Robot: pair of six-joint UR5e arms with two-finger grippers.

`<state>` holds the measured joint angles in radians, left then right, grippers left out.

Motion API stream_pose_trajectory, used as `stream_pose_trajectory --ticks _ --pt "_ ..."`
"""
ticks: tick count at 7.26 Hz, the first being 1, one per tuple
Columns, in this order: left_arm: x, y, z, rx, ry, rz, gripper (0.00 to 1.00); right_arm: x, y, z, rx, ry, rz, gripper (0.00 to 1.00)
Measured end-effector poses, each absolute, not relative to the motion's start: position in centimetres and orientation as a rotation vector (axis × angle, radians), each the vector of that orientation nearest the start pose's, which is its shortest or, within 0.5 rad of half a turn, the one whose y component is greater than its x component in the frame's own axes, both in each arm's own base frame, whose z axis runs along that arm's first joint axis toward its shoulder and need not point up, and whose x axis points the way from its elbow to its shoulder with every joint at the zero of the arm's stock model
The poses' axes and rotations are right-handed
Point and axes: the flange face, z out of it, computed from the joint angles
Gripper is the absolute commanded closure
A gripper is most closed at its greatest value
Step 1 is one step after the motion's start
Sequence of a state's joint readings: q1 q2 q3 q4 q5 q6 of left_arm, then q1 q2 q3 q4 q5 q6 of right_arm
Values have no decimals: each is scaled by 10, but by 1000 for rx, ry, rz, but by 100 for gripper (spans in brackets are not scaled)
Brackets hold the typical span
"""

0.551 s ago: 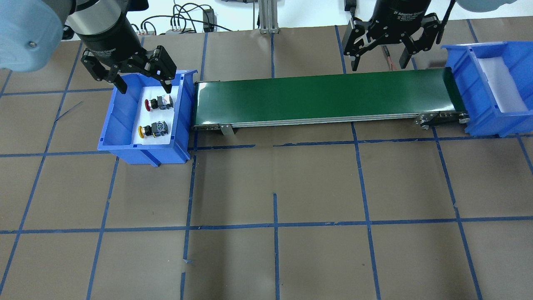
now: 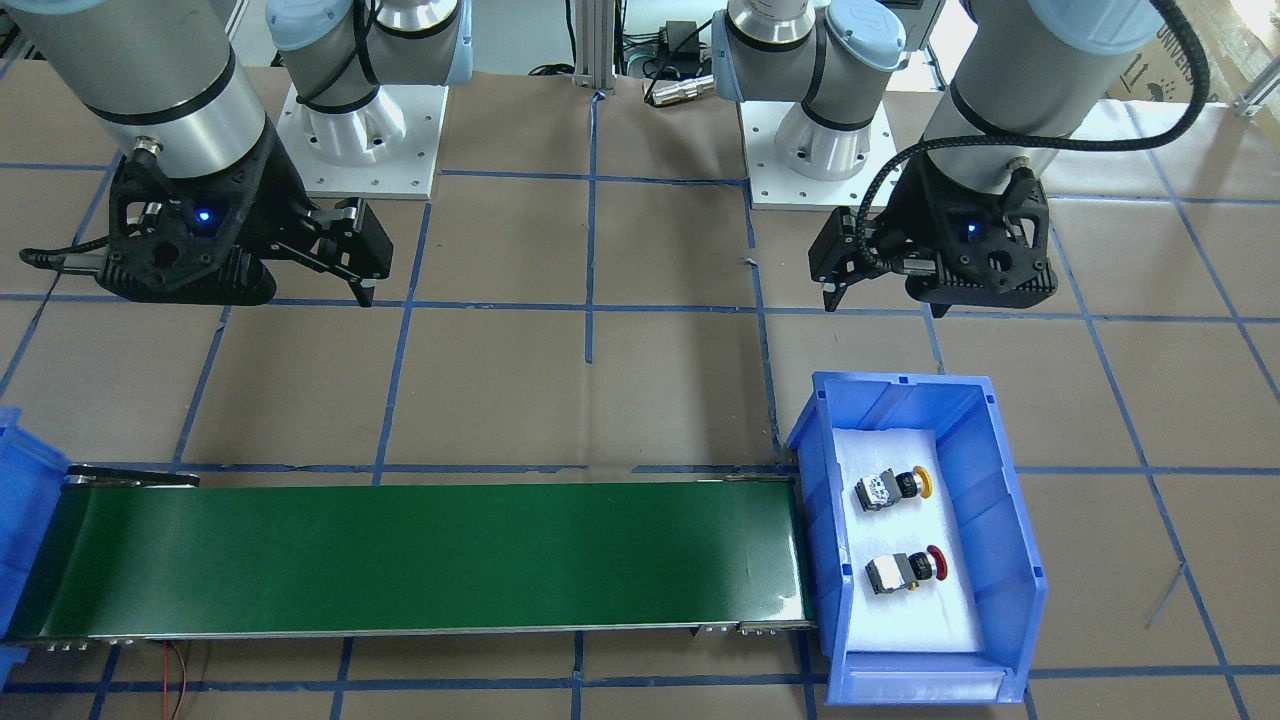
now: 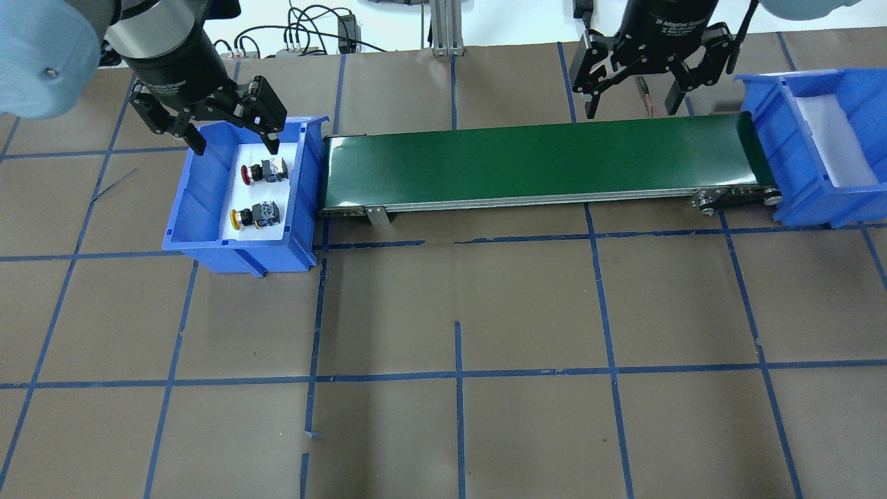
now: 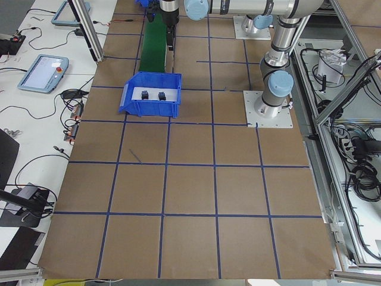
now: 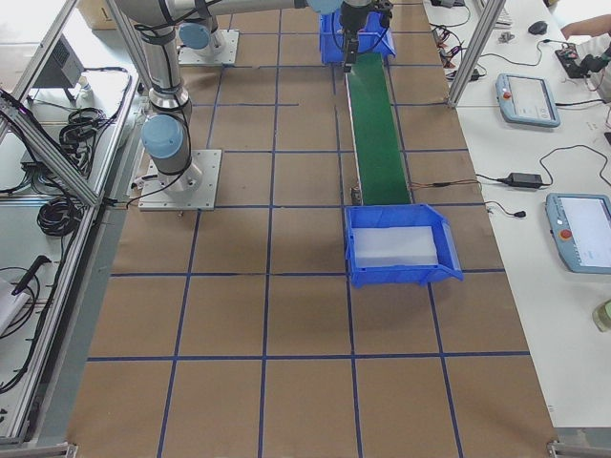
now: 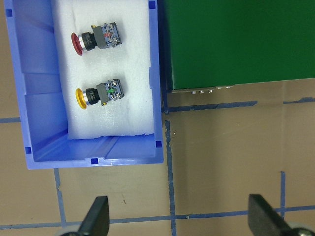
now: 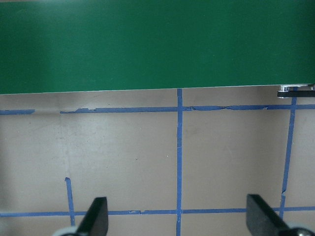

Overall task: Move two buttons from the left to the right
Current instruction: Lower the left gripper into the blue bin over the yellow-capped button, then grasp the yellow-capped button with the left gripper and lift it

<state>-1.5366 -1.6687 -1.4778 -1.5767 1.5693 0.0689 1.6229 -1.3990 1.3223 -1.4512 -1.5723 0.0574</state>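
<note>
While red button and yellow button lay sideways, apart, on white foam inside left bin | left gripper: fingers spread, empty, raised near bin | right gripper: spread, empty, raised beside conveyor | right bin: was cropped in overhead view.

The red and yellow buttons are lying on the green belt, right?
No. The red button and yellow button lie in the blue bin beside the belt, not on it; the overhead view shows this.
</note>
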Motion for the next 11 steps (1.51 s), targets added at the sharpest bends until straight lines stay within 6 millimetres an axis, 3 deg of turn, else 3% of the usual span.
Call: stream_pose_trajectory --ticks 1,2,5,7,9,11 --pt "-95 -542 481 24 3147 21 2 162 -551 508 8 3144 67 0" --pt "-75 -548 475 16 3151 37 8 162 -551 508 9 3144 67 0" --pt "-53 -560 434 269 3153 129 8 162 -551 507 8 3145 73 0" --pt "-45 -581 395 534 3117 70 8 162 -551 506 8 3145 76 0" --pt "-37 -621 342 779 3001 -12 8 162 -551 506 7 3145 77 0" --pt "-33 -633 304 1005 2905 15 8 162 -551 506 7 3145 77 0"
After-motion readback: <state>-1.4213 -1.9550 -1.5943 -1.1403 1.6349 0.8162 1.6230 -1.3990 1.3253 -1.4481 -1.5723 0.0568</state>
